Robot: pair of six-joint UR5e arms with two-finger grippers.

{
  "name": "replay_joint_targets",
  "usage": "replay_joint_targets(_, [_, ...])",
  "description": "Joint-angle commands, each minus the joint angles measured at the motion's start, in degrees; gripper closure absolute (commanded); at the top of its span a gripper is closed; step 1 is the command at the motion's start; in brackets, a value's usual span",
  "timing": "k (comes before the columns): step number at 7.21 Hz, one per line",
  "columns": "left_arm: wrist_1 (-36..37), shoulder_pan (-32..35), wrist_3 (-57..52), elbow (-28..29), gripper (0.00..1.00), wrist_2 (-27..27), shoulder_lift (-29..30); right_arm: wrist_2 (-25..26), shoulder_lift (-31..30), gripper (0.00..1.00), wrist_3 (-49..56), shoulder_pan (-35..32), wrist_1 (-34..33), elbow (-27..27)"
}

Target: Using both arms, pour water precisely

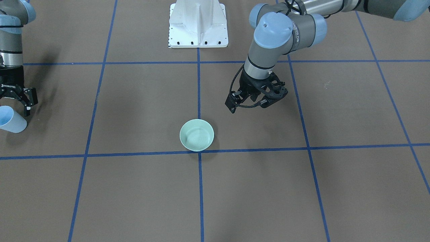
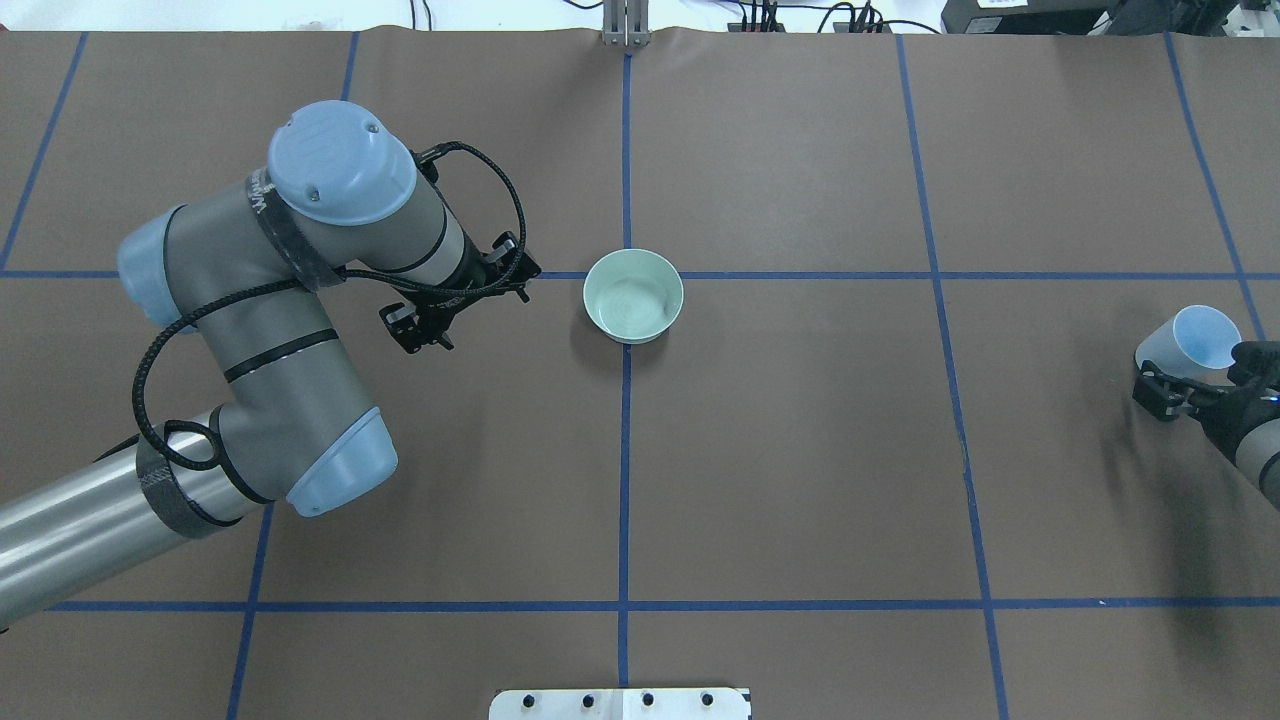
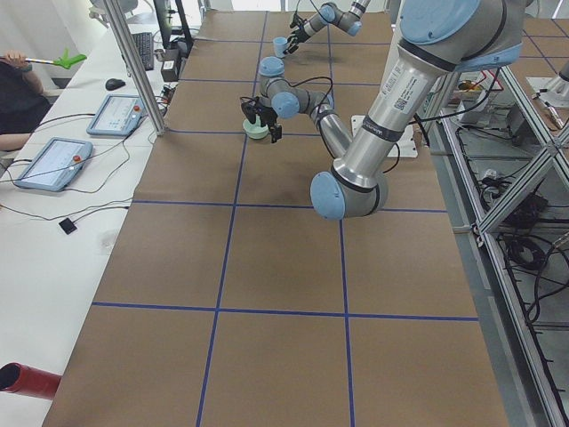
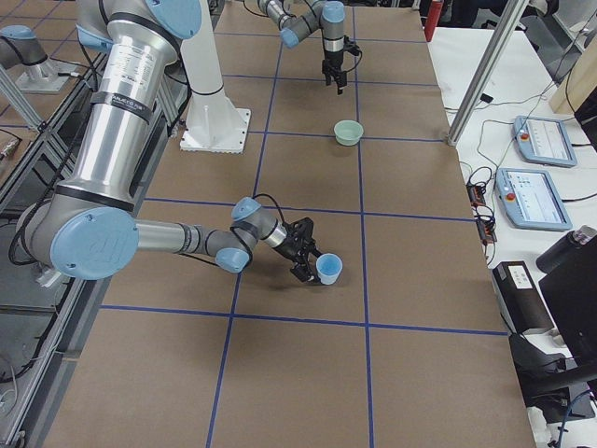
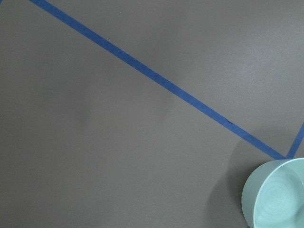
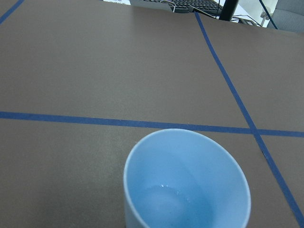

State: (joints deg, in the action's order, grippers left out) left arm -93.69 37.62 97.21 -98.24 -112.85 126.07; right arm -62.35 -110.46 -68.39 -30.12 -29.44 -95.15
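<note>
A pale green bowl [image 1: 197, 135] stands at the table's centre, on a crossing of blue tape lines; it also shows in the overhead view [image 2: 633, 296] and in the corner of the left wrist view [image 5: 278, 194]. My left gripper [image 2: 462, 302] hangs open and empty just left of the bowl, apart from it; in the front view this gripper [image 1: 257, 99] is up and to the right of it. My right gripper [image 2: 1195, 378] is open at a light-blue cup [image 2: 1195, 338] that stands on the table, far right of the bowl. The cup [image 6: 185, 183] holds a little water.
The white bolted pedestal [image 1: 198, 25] stands at the robot's side of the table. Blue tape lines [image 2: 940, 275] grid the brown table cover. Tablets [image 3: 116, 114] lie on a side bench along the far edge, where an operator's arm [image 3: 18, 89] shows.
</note>
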Motion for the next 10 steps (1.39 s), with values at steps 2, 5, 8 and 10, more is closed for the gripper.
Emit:
replay_joint_targets(2, [0.0,-0.1,0.0,0.2,0.00,0.0,0.0,-0.1,1.6,0.00,0.4,-2.1,0.0,1.9])
replay_joint_targets(5, [0.0,0.0,-0.1,0.2,0.00,0.0,-0.1,-0.1,2.6,0.00,0.6,-2.5,0.0,2.2])
replay_joint_targets(8, [0.0,0.0,0.0,0.5,0.00,0.0,-0.2,-0.1,2.8,0.01,0.6,-2.8,0.0,2.9])
replay_joint_targets(10, [0.0,0.0,-0.1,0.5,0.00,0.0,-0.2,-0.1,4.4,0.01,0.7,-3.1,0.0,4.4])
